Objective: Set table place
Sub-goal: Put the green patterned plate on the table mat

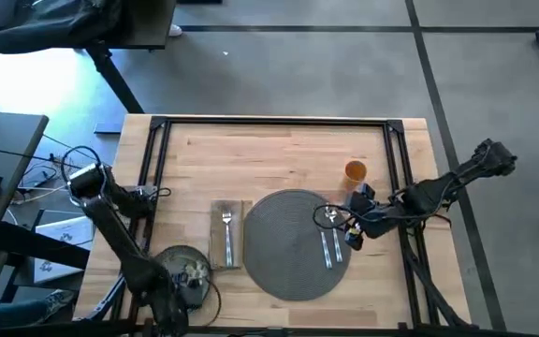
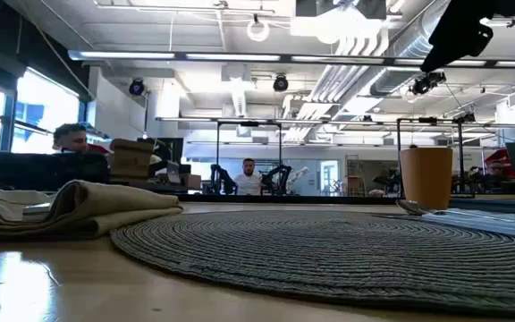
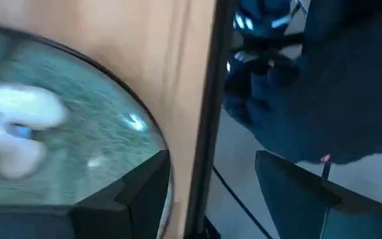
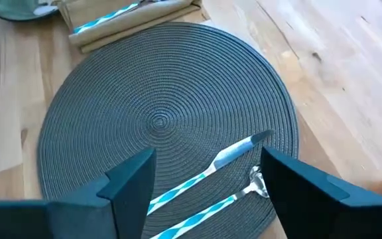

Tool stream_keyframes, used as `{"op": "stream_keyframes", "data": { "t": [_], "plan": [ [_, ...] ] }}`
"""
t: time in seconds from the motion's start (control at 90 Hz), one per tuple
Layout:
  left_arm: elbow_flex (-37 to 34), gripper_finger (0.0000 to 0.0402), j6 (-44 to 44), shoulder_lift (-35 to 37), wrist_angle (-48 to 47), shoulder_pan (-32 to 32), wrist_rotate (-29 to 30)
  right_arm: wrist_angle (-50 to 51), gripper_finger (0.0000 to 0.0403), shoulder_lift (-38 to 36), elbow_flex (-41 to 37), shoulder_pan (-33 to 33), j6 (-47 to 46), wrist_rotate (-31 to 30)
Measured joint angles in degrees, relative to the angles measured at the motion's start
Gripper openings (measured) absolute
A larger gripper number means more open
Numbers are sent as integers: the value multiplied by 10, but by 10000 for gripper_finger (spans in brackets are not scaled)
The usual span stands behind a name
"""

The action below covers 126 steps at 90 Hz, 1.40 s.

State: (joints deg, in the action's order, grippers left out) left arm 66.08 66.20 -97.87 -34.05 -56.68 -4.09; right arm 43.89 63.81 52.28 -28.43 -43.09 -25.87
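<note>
The round dark-grey placemat [image 1: 288,245] lies at the middle of the table's near half. A knife [image 4: 231,156] and a spoon [image 4: 254,186] lie side by side on its right part. My right gripper [image 4: 204,192] hovers open just above them and touches neither. A tan napkin [image 1: 226,234] with a fork [image 1: 226,229] on it lies left of the mat. The orange cup [image 1: 355,171] stands beyond the mat's far right. The green flowered plate [image 1: 178,262] sits near the table's near left edge, with my left gripper [image 3: 211,179] open at its rim. My left gripper has one finger [image 3: 121,192] over the plate's rim [image 3: 154,136] and the other finger [image 3: 310,192] out past the table's edge. The picture is blurred, so I cannot tell whether a finger touches the plate. The plate lies flat on the table.
The thin black frame [image 1: 274,122] runs along the tabletop's far, left and right sides. The table's far half [image 1: 269,154] is mostly bare wood. A grey desk with cables [image 1: 7,178] stands left of the table. People sit in the room behind [image 2: 249,177].
</note>
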Motion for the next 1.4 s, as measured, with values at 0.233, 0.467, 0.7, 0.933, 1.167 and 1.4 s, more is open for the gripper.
{"op": "stream_keyframes", "data": {
  "t": [0.233,0.467,0.7,0.933,1.167,1.4],
  "plan": [
    [38,204,48,-84,-76,-24,-1,0,250,0,-7,-6,-5,-19],
    [46,204,104,-112,-105,-35,6,1,250,0,-7,-6,-6,-30],
    [44,204,159,-117,-148,-35,36,0,250,0,-7,-6,-11,-31],
    [43,203,178,-119,-188,-26,91,2,250,0,-7,-6,-16,-31],
    [41,186,173,-121,-235,-24,165,2,250,0,-7,-6,-15,-31],
    [30,174,158,-122,-283,-24,209,4,250,0,-7,-6,-15,-37]
  ]
}}
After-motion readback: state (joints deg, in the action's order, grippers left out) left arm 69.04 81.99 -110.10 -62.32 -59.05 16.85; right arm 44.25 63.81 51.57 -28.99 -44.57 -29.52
